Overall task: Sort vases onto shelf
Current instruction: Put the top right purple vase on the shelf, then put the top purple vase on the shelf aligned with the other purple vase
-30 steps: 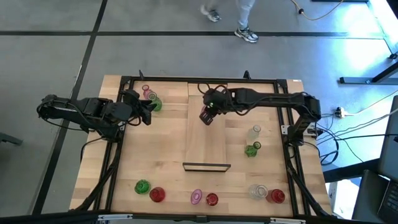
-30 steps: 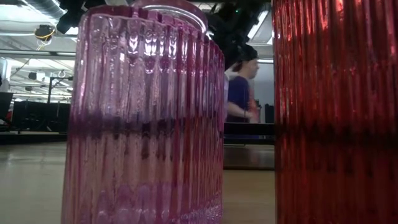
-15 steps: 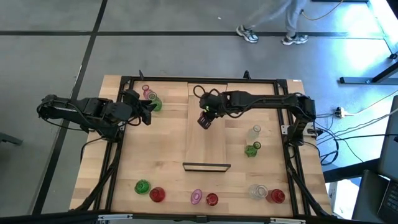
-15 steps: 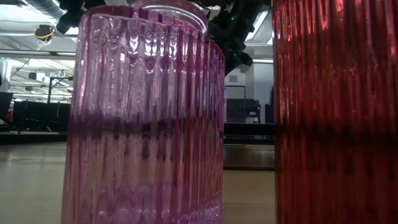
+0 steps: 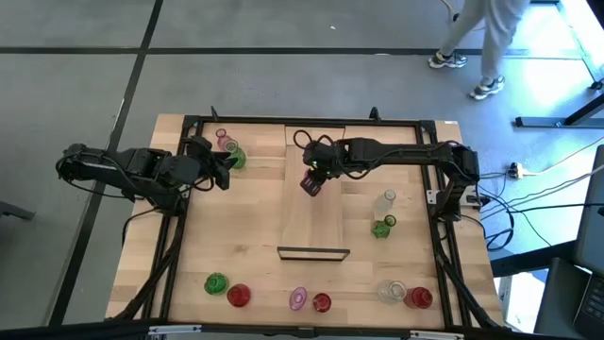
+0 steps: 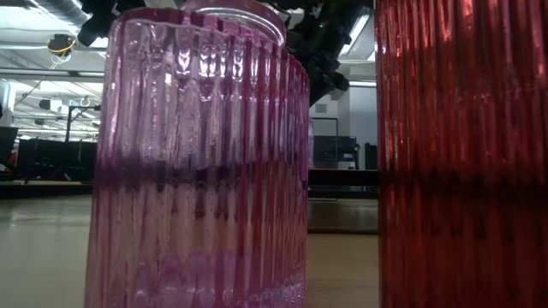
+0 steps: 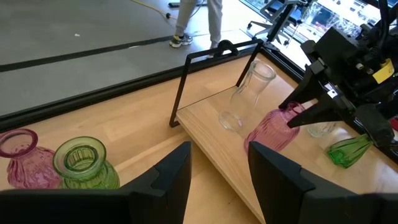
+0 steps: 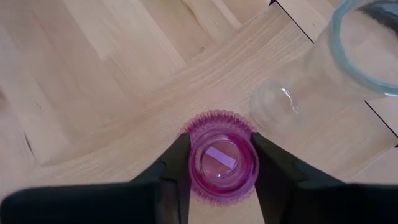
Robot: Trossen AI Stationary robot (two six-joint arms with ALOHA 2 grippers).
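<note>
The shelf (image 5: 314,215) runs down the centre of the high view. Near its upper end, the right gripper (image 5: 311,182) has its fingers (image 8: 176,163) narrowly around a pink vase (image 8: 222,163) standing just beside a clear vase (image 7: 245,94). At upper left, the left gripper (image 5: 226,172) waits part-open and empty beside a green vase (image 7: 84,163) and another pink vase (image 7: 22,158).
</note>
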